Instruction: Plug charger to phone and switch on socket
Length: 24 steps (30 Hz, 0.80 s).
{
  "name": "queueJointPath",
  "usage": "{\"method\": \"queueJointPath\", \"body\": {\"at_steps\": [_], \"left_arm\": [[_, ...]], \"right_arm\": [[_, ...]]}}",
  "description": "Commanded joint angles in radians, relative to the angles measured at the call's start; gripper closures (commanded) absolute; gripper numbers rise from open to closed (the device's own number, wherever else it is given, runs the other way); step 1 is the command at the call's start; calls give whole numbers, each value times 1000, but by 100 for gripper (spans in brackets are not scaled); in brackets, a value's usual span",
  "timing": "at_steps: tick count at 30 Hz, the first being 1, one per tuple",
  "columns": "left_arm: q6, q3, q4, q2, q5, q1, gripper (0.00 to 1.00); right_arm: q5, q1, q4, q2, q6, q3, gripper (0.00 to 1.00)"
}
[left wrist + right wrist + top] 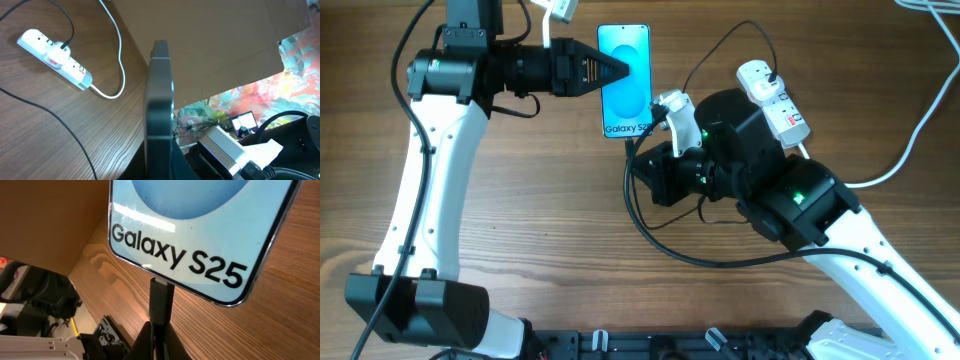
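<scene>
The phone (628, 85) is held above the wooden table with its cyan screen up and "Galaxy S25" on its white strip. My left gripper (616, 70) is shut on its left edge; the left wrist view shows the phone (160, 100) edge-on between the fingers. My right gripper (642, 150) is shut on the charger's black plug (161, 300), just below the phone's bottom edge (200, 225). The plug tip meets that edge at its middle. The thin black cable (665, 248) loops under the right arm. The white socket (772, 98) lies at the right rear and also shows in the left wrist view (55, 52).
The socket's thick white cable (920, 125) runs off to the right rear edge. A black adapter cable (720, 50) arcs from the socket toward the phone. A cardboard wall (225, 40) stands beyond the table's far edge.
</scene>
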Motion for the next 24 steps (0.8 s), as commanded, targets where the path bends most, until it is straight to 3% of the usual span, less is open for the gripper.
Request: {"method": "queueJointPath", "body": {"at_steps": [1, 24], "left_arm": [[23, 8, -16, 0, 40, 2, 96], [23, 8, -46, 0, 43, 2, 96]], "right_arm": [[15, -11, 20, 12, -10, 47, 95], [81, -21, 137, 12, 27, 47, 92]]}}
